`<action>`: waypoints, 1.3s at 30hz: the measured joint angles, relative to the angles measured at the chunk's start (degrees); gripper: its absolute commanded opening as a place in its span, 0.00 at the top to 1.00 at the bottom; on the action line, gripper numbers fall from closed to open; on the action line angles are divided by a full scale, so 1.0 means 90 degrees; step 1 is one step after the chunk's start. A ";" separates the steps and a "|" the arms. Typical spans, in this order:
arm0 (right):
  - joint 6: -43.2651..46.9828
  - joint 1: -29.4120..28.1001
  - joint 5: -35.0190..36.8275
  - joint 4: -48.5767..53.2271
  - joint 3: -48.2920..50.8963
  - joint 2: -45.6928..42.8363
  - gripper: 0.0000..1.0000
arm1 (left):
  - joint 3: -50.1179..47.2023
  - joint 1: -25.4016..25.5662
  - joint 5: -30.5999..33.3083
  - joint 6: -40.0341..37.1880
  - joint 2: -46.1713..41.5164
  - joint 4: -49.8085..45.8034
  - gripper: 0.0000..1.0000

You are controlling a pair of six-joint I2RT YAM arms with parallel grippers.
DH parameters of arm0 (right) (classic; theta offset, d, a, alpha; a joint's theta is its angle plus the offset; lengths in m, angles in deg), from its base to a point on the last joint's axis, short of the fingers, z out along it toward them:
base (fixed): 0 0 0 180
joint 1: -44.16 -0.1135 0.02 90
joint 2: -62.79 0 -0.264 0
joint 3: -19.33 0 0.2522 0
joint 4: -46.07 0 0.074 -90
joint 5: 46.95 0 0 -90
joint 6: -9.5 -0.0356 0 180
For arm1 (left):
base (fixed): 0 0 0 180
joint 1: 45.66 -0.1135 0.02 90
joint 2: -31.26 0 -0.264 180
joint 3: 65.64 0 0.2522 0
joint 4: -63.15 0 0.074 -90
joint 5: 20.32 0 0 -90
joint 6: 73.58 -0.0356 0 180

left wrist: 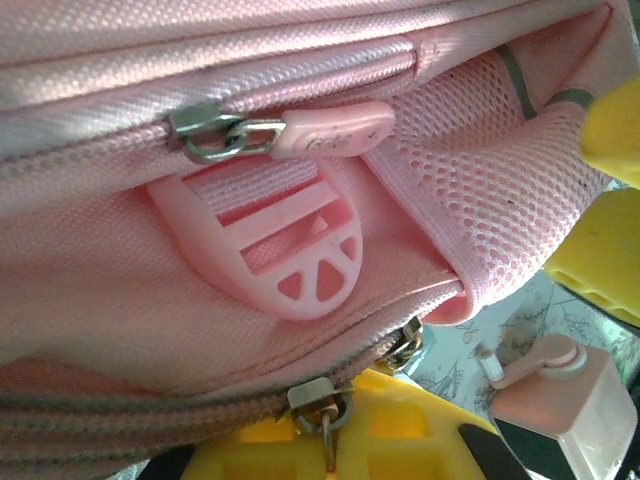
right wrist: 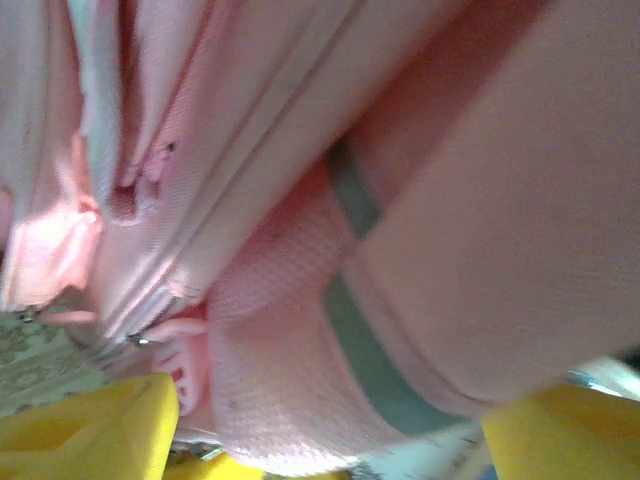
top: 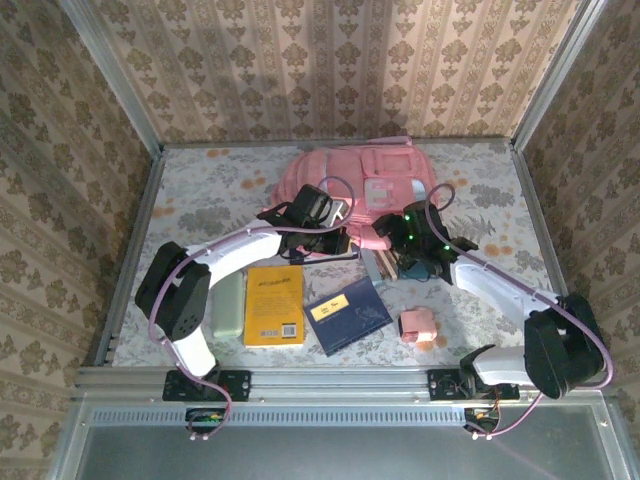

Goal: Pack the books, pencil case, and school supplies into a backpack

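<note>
Up close, the left pincer (left wrist: 320, 450) is closed on a metal zip pull (left wrist: 322, 412) at the lower seam of the backpack (top: 350, 175), its yellow tips pressed against the pink fabric just under a pink plastic buckle (left wrist: 275, 250). The left arm (top: 230, 250) bends out to the left side of the surface (top: 200, 190), and its forearm reaches right and away, ending at the bag's near edge. The right arm (top: 500, 285) is folded at the near right corner, its forearm stretched left and away to the bag's near right side. The right pincer (right wrist: 325, 420) is open, its yellow fingers (right wrist: 90, 430) spread wide to either side of the bag's mesh pocket (right wrist: 290, 340); whether they touch the fabric cannot be told. The backpack lies flat at the far middle of the surface. Nearer the arm bases, a mint pencil case (top: 228, 305), a yellow book (top: 274, 305), a navy book (top: 347, 315) and a pink block (top: 417, 325) lie in a row.
</note>
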 measured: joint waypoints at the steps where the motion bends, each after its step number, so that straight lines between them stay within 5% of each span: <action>1: -0.0121 -0.0022 -0.0007 -0.0253 0.0002 0.0078 0.26 | 0.0000 -0.0002 -0.0029 0.0017 0.0000 0.0017 1.00; 12: -0.0646 -0.0002 0.0250 -0.1416 0.0204 0.0673 0.99 | 0.0002 -0.0080 -0.0114 0.0090 0.0000 0.0138 1.00; 39: 0.0415 0.0811 -0.0435 -0.0816 0.0049 0.0585 1.00 | -0.0610 -0.1146 -0.0663 -0.0148 -0.0403 -0.0053 1.00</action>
